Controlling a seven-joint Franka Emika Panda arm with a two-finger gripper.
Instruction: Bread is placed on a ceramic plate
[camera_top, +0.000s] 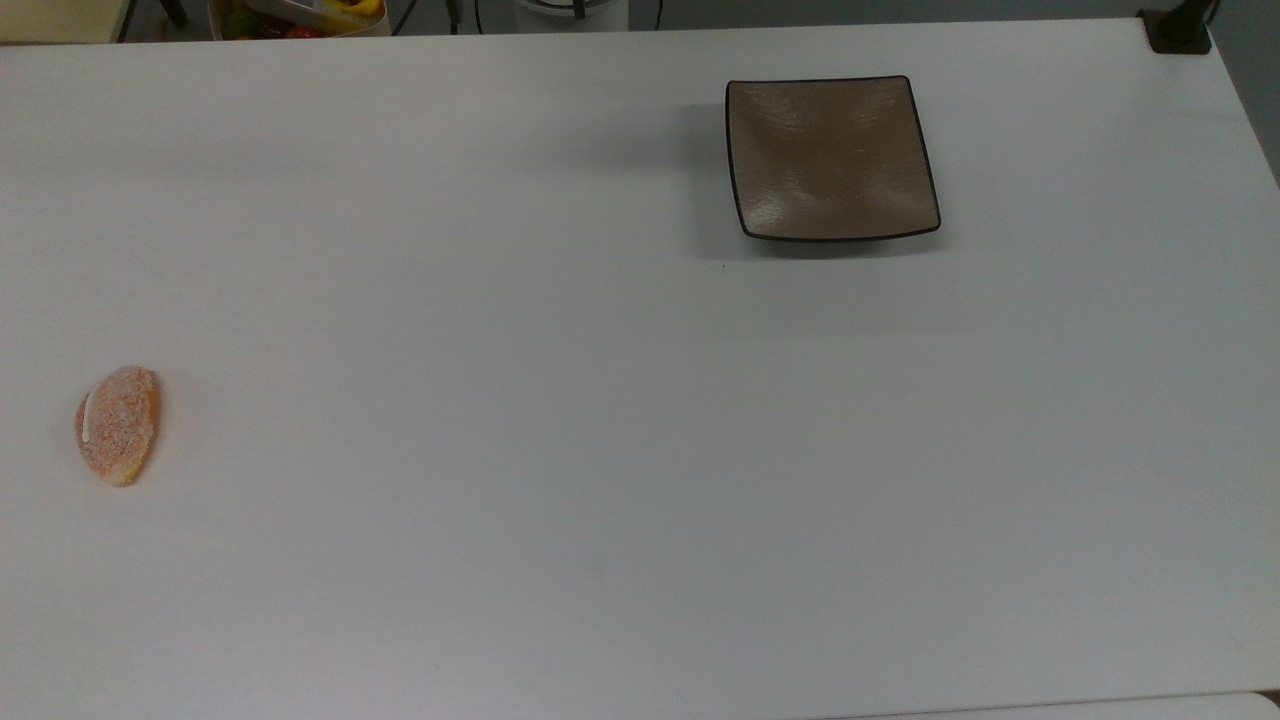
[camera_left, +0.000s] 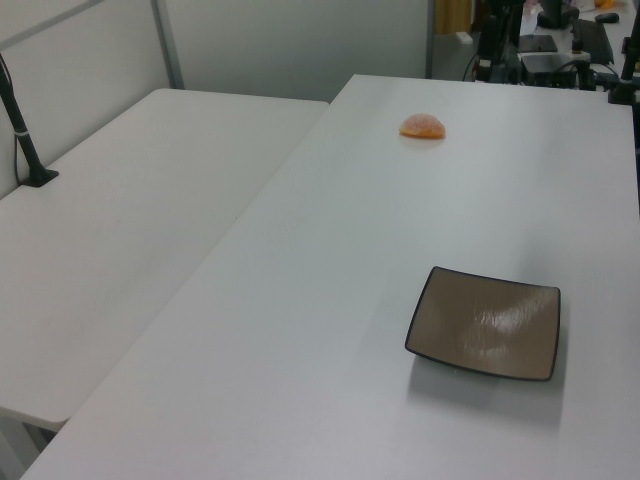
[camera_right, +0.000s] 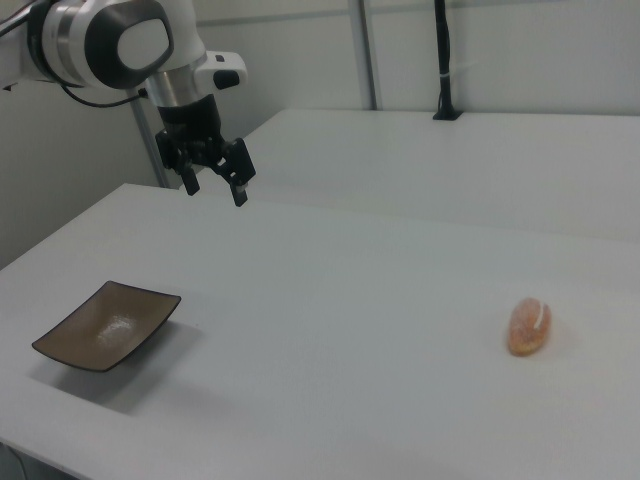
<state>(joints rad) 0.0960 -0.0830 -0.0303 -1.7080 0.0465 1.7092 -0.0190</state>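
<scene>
Bread (camera_top: 118, 425) lies on its own on the white counter (camera_top: 560, 450), low at the left edge of the top view, far right and a bit below the middle in the right view (camera_right: 528, 326), and small near the top centre in the left view (camera_left: 423, 127). It rests flat, sugary crust up, a short white stripe along one side, with nothing touching it. That open spot looks chosen to give free access from above. Well apart from it sits the ceramic plate (camera_top: 830, 158), upper right of centre in the top view, lower right in the left view (camera_left: 486, 322), lower left in the right view (camera_right: 105, 326): a square brown dish with a thin dark rim and lifted corners, bare of food, plainly waiting as the goal. Out beyond both, in the upper left of the right view, the robot's hand (camera_right: 214, 175) hangs in the air above the counter, over the plate's end, its two black fingers (camera_right: 240, 185) spread apart and holding nothing. I'd judge the job has not started: the arm must cross part of the counter to reach the bread. The rounded crust may slip if pinched off-centre. A black post (camera_right: 445, 60) stands clamped at the far edge, well out of the way.
</scene>
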